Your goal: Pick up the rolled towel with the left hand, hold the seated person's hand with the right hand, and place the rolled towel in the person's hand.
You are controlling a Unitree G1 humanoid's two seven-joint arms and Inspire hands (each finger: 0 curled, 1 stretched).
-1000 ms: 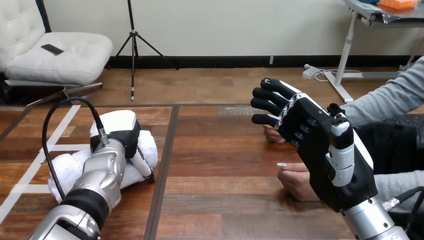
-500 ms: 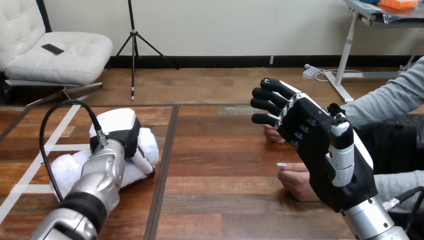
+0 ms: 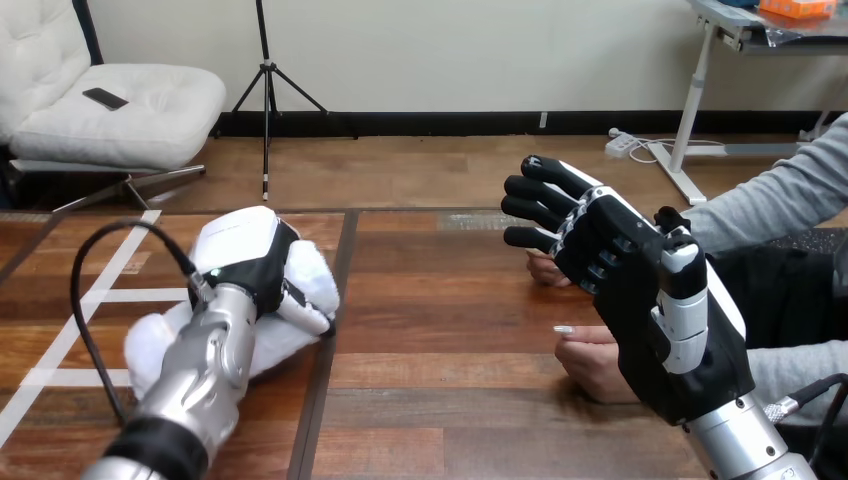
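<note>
left robot hand [image 3: 245, 250] is clenched round the rolled towel [image 3: 160, 345], fingers and thumb wrapped over its front end. the towel's tail sticks out behind the hand, alongside the forearm. cannot tell if the towel is clear of the tabletop [image 3: 450, 330] or dragging on it.

right robot hand [image 3: 650, 310] is up on edge, fingers straight and spread, grasping nothing. person's near hand [image 3: 590, 362] rests on the tabletop just beyond its palm, partly hidden by it. person's far hand [image 3: 545, 268] is behind its fingertips. contact with either: cannot tell.

risks:
- the grip covers one end only, and the towel is soft. the loose tail could sag, unroll or catch the tabletop on the carry, and the roll could slip out.
- the person's near hand looks curled, palm not up, so nothing is ready to receive. if the right hand closes without lining up, it could pinch fingers or miss.
- the right hand stands close to the person's hands. a straight carry across could bump it.

room:
- between the two robot hands there is wide bare tabletop with nothing to dodge.
- the far tabletop edge is just past the left hand, so keep the towel on the near side.
- on the right hand's outer side the person's arms crowd it, with little slack.
</note>
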